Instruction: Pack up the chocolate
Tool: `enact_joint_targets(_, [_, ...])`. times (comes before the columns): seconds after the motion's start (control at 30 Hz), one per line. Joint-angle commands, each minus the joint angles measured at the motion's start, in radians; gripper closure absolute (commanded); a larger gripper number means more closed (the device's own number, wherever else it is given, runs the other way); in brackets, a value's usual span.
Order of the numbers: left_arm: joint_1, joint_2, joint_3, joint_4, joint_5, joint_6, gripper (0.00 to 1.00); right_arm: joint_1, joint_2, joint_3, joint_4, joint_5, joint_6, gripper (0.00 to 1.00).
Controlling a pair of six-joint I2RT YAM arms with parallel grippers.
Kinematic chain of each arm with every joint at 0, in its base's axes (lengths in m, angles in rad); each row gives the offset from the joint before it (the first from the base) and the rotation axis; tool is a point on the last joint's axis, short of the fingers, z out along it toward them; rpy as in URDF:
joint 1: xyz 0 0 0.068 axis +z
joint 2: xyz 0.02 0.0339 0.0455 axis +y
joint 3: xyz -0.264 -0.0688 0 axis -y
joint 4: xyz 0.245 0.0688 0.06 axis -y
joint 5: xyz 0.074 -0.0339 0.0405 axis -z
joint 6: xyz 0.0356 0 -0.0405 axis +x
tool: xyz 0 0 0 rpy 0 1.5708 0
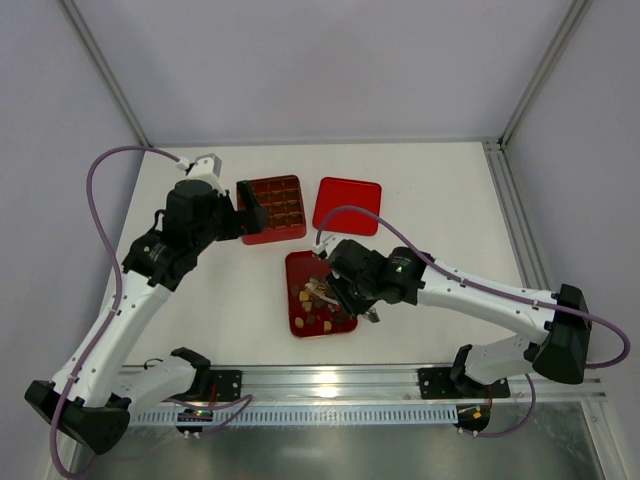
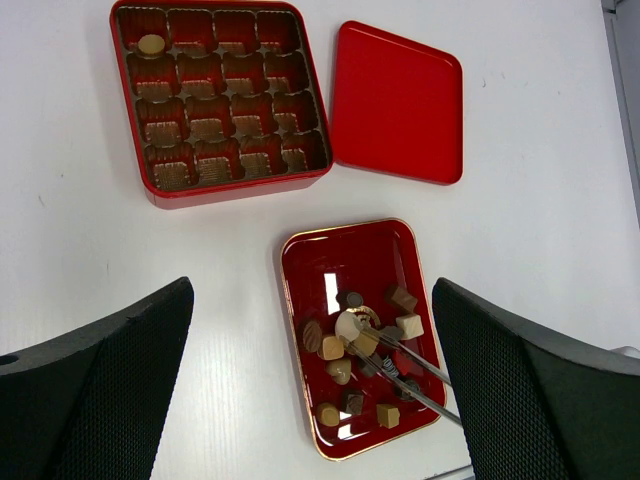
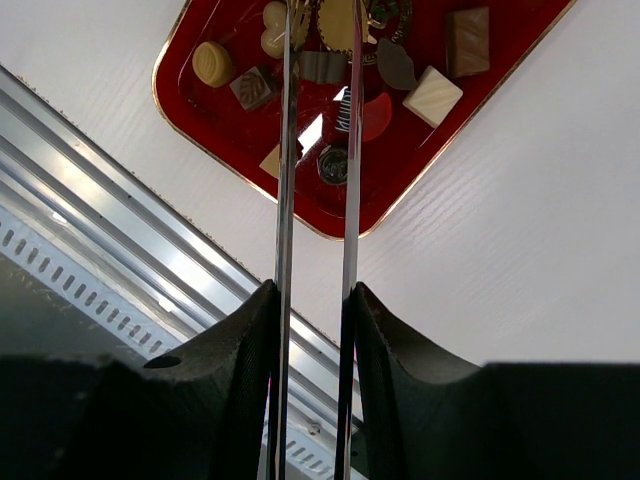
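Several chocolate pieces (image 2: 350, 345), dark, light brown and cream, lie in the shallow red tray (image 2: 350, 255). My right gripper (image 3: 315, 300) is shut on metal tongs (image 3: 285, 150), whose tips are still apart low over the pieces in the tray (image 1: 300, 262). The red compartmented box (image 2: 235, 190) holds one round light piece (image 2: 151, 44) in a corner cell. My left gripper (image 2: 312, 290) hangs open and holds nothing; in the top view it (image 1: 245, 212) sits by the box (image 1: 272, 208).
The flat red lid (image 2: 397, 100) lies right of the box, also visible from above (image 1: 347, 205). A metal rail (image 3: 150, 250) runs along the table's near edge, just in front of the tray (image 3: 400, 200). The right arm (image 1: 470, 290) stretches across the table's right side.
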Motion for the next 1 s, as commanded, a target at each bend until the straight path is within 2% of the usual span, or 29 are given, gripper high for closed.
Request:
enact_joint_targets(0.0, [0.007,-0.001,-0.007,0.040,0.000,-0.005,0.00,0.007,0.009,0.045,0.001,0.024,-0.028,0.62])
enact_joint_targets(0.97, [0.008,-0.004,-0.007,0.041,0.001,-0.001,0.00,0.009,0.136,0.149,-0.065,0.107,-0.020,0.63])
